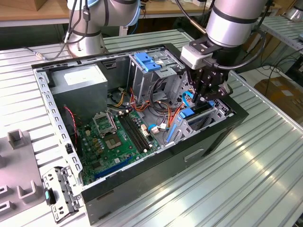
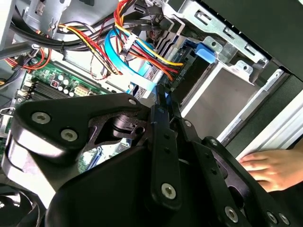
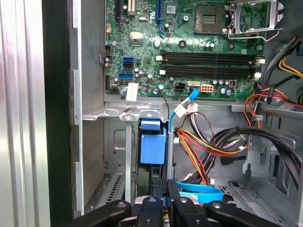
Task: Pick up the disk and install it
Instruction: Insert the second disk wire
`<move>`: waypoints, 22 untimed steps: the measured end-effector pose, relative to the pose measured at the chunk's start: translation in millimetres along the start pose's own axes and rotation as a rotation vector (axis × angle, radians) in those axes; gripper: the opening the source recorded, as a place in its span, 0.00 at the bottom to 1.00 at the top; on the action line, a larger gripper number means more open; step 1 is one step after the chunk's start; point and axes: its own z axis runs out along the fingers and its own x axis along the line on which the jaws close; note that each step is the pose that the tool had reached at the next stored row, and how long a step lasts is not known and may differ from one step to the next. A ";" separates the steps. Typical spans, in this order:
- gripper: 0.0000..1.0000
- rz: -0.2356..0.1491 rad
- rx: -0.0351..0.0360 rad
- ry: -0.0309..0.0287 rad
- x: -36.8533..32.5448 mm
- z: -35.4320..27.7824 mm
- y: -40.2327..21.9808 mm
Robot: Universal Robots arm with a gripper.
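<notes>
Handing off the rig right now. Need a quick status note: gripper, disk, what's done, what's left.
The gripper is down inside the PC case, right at the disk.
The disk stands on edge in the drive bay at the exterior view's right, with its blue carrier end showing.
Done: the disk is off the table and in the bay.
Left: I can't tell whether it is fully seated.
Note: a person's hand rests on the table edge.

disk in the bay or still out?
In: the disk stands on edge inside the bay, with the gripper directly above it.
</notes>
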 end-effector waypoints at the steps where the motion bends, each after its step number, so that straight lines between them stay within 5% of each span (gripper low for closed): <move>1: 0.16 0.001 0.0001 -0.0043 0.7 0.0 0.0; 6: 0.16 0.006 0.0006 -0.0305 6.6 0.1 0.0; 10: 0.16 0.009 0.0006 -0.0379 8.7 0.2 -0.2; 15: 0.16 0.013 0.0010 -0.0588 11.5 0.4 -0.1; 22: 0.16 0.015 0.0011 -0.0652 13.6 0.6 -0.2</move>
